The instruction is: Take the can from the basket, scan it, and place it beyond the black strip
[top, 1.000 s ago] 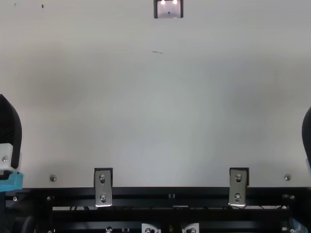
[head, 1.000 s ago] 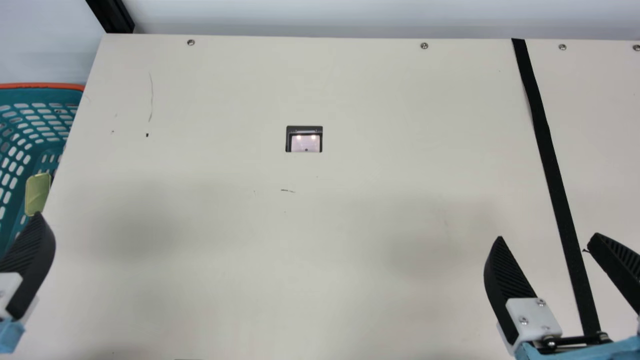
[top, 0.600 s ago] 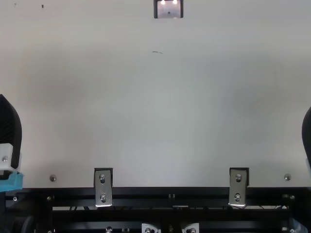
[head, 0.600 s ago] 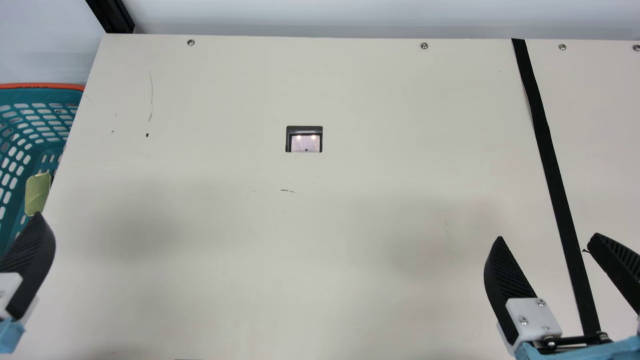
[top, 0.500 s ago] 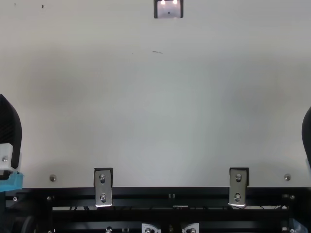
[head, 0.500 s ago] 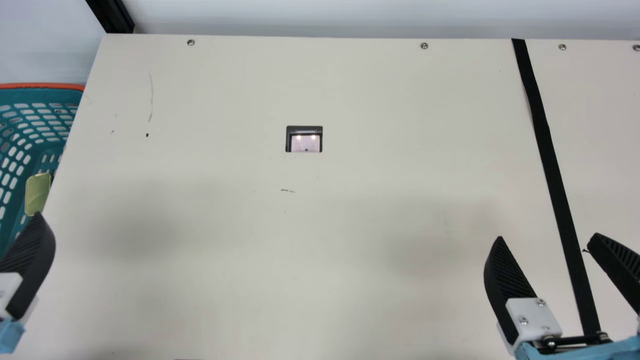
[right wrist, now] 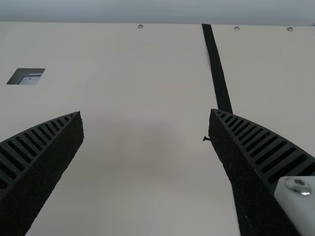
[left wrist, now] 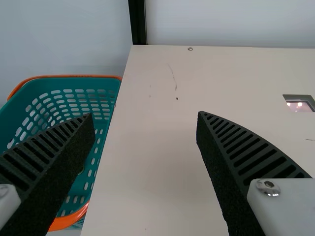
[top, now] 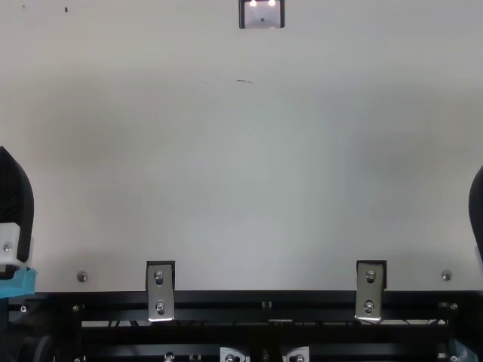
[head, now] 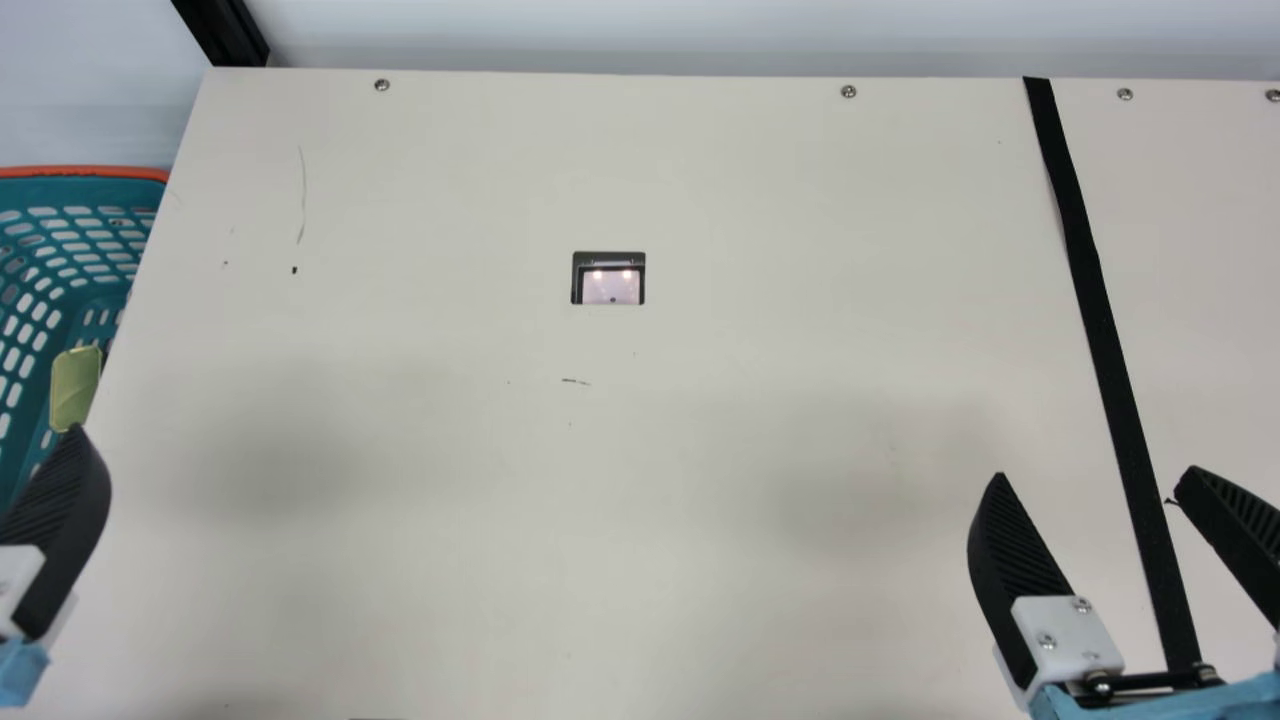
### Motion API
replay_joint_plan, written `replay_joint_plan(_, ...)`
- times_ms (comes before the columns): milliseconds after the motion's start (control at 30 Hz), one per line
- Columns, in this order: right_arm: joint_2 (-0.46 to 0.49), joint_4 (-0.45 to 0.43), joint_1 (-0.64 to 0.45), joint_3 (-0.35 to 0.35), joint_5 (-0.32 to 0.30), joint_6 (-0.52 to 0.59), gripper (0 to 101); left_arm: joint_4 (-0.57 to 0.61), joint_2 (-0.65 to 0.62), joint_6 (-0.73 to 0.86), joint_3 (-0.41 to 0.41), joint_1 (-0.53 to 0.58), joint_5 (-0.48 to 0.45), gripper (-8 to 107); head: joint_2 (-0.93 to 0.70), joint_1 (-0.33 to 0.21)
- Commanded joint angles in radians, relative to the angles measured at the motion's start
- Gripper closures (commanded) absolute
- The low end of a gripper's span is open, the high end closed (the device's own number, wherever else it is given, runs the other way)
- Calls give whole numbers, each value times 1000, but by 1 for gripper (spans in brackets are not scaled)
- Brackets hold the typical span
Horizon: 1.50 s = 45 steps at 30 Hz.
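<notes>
Recently, nothing moved. The left pincer [left wrist: 145, 113] and right pincer [right wrist: 145, 111] stood open; no can on the table awaited picking.

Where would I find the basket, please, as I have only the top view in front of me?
Observer: In the main view, the basket is at the left side of the table.
Operator: Thank you. Does it seem to hold anything?
Observer: Yes, the main view shows a yellow-green thing in it, though I cannot say for sure what it is.
Operator: And could you tell me how the right hand stands?
Observer: The right hand is open, its two fingers wide apart in its own wrist view.
</notes>
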<state>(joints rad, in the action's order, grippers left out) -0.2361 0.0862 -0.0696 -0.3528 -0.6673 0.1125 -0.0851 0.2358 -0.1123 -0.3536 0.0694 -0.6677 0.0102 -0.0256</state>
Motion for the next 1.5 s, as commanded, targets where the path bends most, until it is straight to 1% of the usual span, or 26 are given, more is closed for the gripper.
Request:
replay_joint_plan(0, 0, 0, 0, 0, 0, 0, 0, 0, 0, 0, 0, 0, 0, 9, -7, 0)
replay_joint_plan(1467, 0, 2, 0, 0, 0, 0, 0, 0, 0, 0, 0, 0, 0, 9, -14, -1)
